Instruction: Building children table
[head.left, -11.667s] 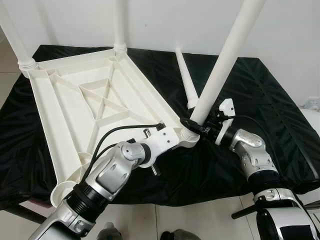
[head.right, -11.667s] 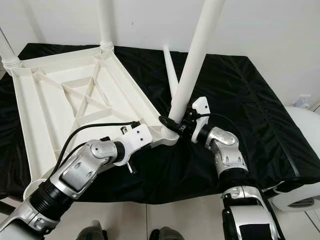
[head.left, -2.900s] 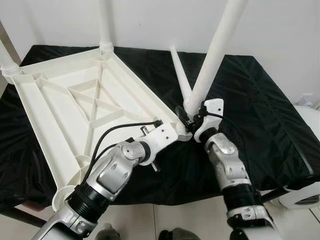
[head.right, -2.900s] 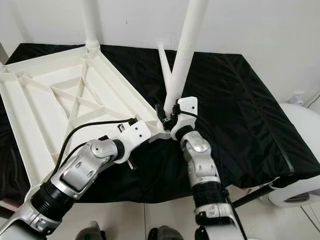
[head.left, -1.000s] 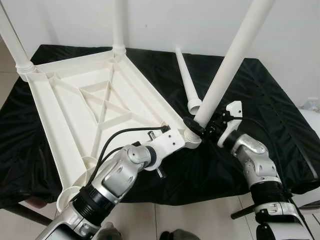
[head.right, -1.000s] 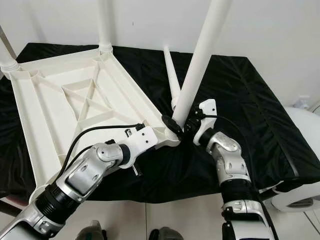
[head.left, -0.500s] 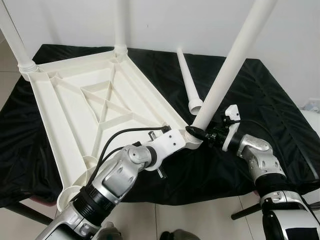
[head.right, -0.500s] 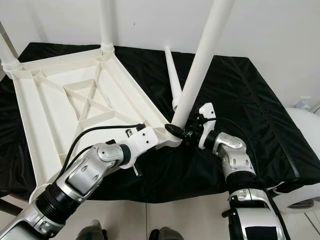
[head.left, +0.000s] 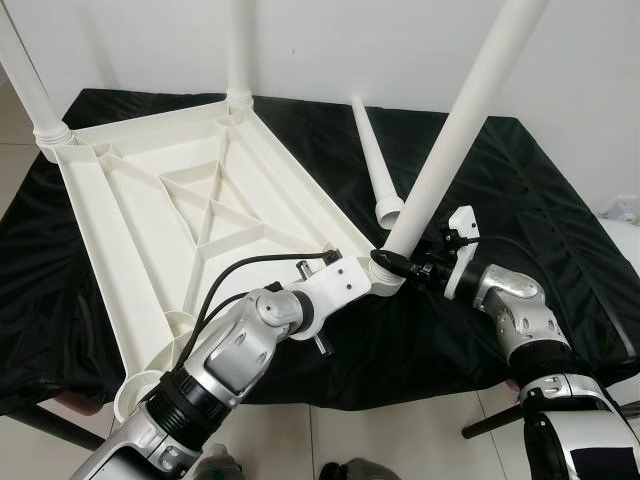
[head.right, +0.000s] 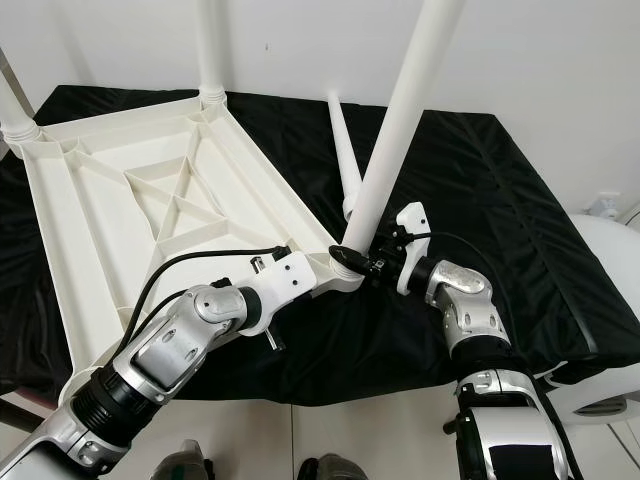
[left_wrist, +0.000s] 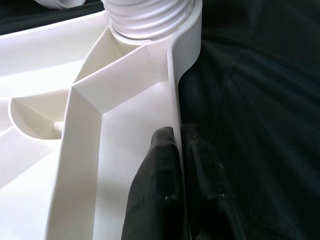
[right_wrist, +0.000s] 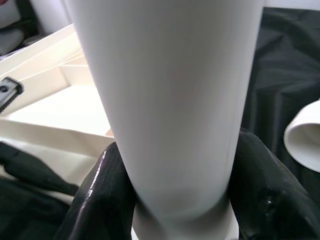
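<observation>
A white plastic tabletop (head.left: 150, 200) lies upside down on a black cloth. Two white legs (head.left: 240, 50) (head.left: 25, 75) stand in its far corners. A third leg (head.left: 455, 130) leans up and to the right out of the near right corner socket (head.left: 385, 280). My right gripper (head.left: 402, 264) is shut on this leg's base, and its black fingers (right_wrist: 102, 195) wrap both sides of the tube. My left gripper (left_wrist: 179, 135) is shut on the tabletop's rim just beside that socket, one finger (left_wrist: 160, 170) inside the wall and one outside. A loose leg (head.left: 372, 165) lies on the cloth behind.
The black cloth (head.left: 540, 200) covers the whole table, whose front edge runs just below my arms. An empty round socket (head.left: 135, 385) sits at the tabletop's near left corner. A white rounded object (head.right: 600, 380) stands at the right, off the table. A white wall is behind.
My right wrist has turned around the base of the tilted leg and the forearm has swung out to the right. The left gripper keeps its hold on the rim.
</observation>
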